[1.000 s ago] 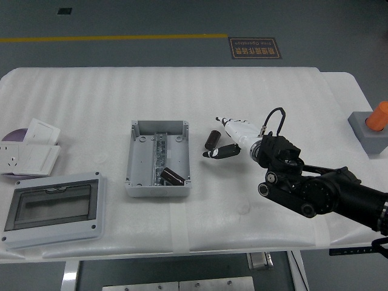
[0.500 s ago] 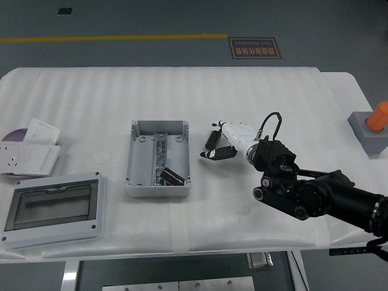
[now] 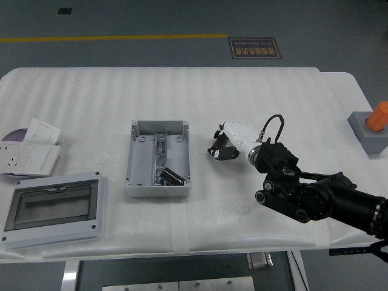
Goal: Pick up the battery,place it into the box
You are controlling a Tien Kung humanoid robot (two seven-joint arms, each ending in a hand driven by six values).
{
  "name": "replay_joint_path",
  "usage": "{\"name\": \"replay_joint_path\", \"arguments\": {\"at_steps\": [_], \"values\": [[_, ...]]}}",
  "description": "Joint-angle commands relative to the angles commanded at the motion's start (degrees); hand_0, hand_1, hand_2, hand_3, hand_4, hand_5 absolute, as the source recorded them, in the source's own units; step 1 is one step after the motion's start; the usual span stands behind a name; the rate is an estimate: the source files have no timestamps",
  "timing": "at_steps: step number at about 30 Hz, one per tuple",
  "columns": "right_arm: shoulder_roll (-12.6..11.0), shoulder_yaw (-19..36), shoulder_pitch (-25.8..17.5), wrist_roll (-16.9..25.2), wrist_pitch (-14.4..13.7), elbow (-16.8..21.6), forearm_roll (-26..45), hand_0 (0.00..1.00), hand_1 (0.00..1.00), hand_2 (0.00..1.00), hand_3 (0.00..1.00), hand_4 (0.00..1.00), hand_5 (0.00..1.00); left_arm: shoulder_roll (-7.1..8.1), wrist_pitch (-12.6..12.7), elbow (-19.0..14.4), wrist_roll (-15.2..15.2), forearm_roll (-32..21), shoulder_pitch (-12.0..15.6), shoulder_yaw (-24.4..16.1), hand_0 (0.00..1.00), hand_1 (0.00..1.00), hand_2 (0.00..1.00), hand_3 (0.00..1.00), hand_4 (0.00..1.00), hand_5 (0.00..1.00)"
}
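Grey plastic makes up the open box (image 3: 159, 159) you see left of the table's middle, its mouth facing up. Inside it a metal rail (image 3: 159, 154) runs lengthwise down the floor, and one dark battery (image 3: 173, 176) lies slanted near the box's near right corner. The rest of the box floor is bare.

A second battery (image 3: 225, 151) sits to the right of the box, well clear of its wall, and your right hand (image 3: 233, 140) is down on it: the white palm lies over it and the dark fingers (image 3: 219, 145) curl narrowly about the cylinder. You cannot tell from here whether it is off the table (image 3: 242, 91) or resting on it. The black right arm (image 3: 315, 194) comes in from the lower right, low over the foam surface.

A grey cover with a clear window (image 3: 53, 208) lies flat near the near left corner, close to the table's front edge. Behind it, by the left edge, sit a white socket plate (image 3: 24, 159), a white card (image 3: 41, 132) and a purple disc (image 3: 13, 136). At the far right edge a grey block with an orange peg (image 3: 371, 127) stands partly cut off by the frame.

Between the hand and the box there is an open strip of table, and the strip along the far edge lies free.
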Motion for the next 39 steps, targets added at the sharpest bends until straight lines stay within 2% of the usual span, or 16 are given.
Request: {"name": "replay_joint_path", "arguments": {"at_steps": [9,16,19,23,29,30,35,36,39], "values": [[-2.56,4.16,-0.70,-0.32,-1.93,8.14,-5.12,0.674,0.550,0.445,0.643,0.671,0.305,-0.01,0.23,0.01,-0.17,-0.05,0.08,-0.11,0.569,0.631,0.541,0.572,0.597,0.278],[-2.53,6.19,-1.51,-0.46,-3.16,15.66,-4.70,0.668,0.536,0.440,0.644,0.670,0.309,-0.06,0.24,0.01,-0.08,0.20,0.17,-0.41,0.569,0.629,0.541,0.572,0.604,0.286],[-1.79,5.88,-1.82,-0.97,-0.95,18.26,-3.75,0.664,0.538,0.438,0.642,0.669,0.319,-0.03,0.21,0.00,0.05,0.57,0.18,-0.76,0.568,0.630,0.543,0.573,0.615,0.297],[-0.15,4.61,-2.34,-1.45,0.90,17.91,-4.31,0.664,0.538,0.438,0.642,0.669,0.319,-0.03,0.24,-0.02,0.25,1.22,0.21,-1.43,0.568,0.630,0.543,0.573,0.615,0.297],[1.58,3.23,-3.54,-1.69,0.16,16.29,-7.54,0.664,0.546,0.455,0.647,0.669,0.329,0.04,0.32,-0.07,0.48,1.79,0.37,-1.96,0.568,0.629,0.543,0.574,0.622,0.305],[1.69,3.30,-3.67,-1.77,0.11,16.25,-8.07,0.950,0.911,0.993,0.998,0.852,0.497,0.06,0.31,-0.07,0.51,1.88,0.38,-2.05,0.568,0.628,0.543,0.574,0.633,0.316],[1.61,4.17,-4.13,-2.13,0.50,16.42,-8.54,0.950,0.911,0.993,0.998,0.852,0.497,0.04,0.19,-0.03,0.40,1.64,0.25,-1.85,0.568,0.628,0.543,0.574,0.633,0.316],[1.49,4.40,-4.26,-2.16,0.57,16.50,-8.54,0.998,0.998,0.998,0.998,0.915,0.530,0.02,0.18,-0.01,0.36,1.55,0.22,-1.78,0.568,0.629,0.543,0.575,0.639,0.319],[0.89,5.69,-4.82,-2.08,0.55,17.16,-8.41,0.998,0.998,0.998,0.998,0.915,0.530,-0.03,0.13,0.01,0.33,1.47,0.18,-1.72,0.568,0.629,0.543,0.575,0.639,0.319]]}}
